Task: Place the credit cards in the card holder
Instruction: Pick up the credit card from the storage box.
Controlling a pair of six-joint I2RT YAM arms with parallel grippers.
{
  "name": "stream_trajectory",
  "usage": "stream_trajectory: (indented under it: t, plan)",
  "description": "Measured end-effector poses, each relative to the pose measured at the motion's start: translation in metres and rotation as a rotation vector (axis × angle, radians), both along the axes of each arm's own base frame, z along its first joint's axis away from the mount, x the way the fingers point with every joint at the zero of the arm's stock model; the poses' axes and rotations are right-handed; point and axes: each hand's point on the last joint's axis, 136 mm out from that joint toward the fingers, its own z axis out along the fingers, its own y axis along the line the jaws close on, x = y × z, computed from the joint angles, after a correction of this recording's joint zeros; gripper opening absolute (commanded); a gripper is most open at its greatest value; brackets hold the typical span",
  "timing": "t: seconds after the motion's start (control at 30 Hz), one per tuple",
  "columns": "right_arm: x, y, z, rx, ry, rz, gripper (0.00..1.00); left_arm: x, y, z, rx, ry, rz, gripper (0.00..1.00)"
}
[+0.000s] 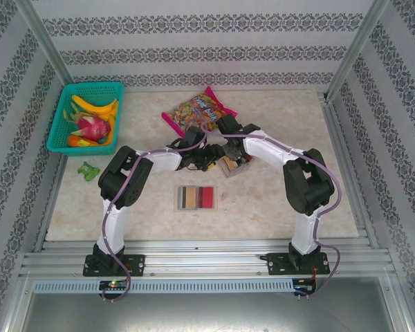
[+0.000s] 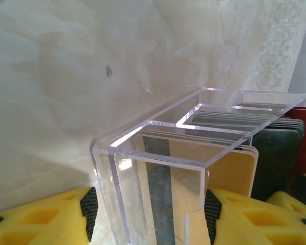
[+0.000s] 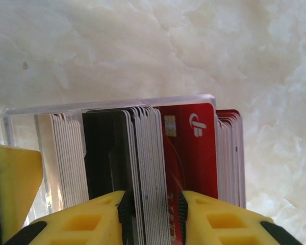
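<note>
A clear plastic rack (image 2: 158, 153) stands on the table, packed with upright credit cards: tan ones (image 2: 234, 168), dark ones (image 2: 278, 153), a black one (image 3: 104, 148) and a red one (image 3: 194, 148). My left gripper (image 2: 150, 214) is part open around the rack's end, one pad beside each side wall. My right gripper (image 3: 154, 217) is part open around a bundle of grey-edged credit cards (image 3: 150, 153) between the black and red ones. Both grippers meet at the rack (image 1: 232, 166) in the top view. The card holder (image 1: 197, 198) lies flat and open nearer the arm bases, showing tan, dark and red strips.
A green basket (image 1: 59, 131) of fruit sits at the far left. A colourful candy bag (image 1: 197, 107) lies behind the arms. A small green object (image 1: 90, 171) rests left of the left arm.
</note>
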Motion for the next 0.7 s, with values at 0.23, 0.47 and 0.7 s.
stream_trajectory:
  t: [0.23,0.47,0.7]
  plan:
    - [-0.0005,0.0014,-0.0035,-0.036,-0.002,0.017,0.36,0.0003,-0.0002,-0.0003,-0.002,0.001,0.002,0.58]
    - [0.0011,0.001,-0.0056,-0.045,-0.006,0.018,0.36,0.0006,-0.0004,-0.0002,-0.005,0.002,0.005,0.57]
    - [0.0023,0.0016,-0.0032,-0.091,-0.035,0.026,0.3,0.0006,-0.0003,-0.001,-0.007,0.009,0.011,0.57]
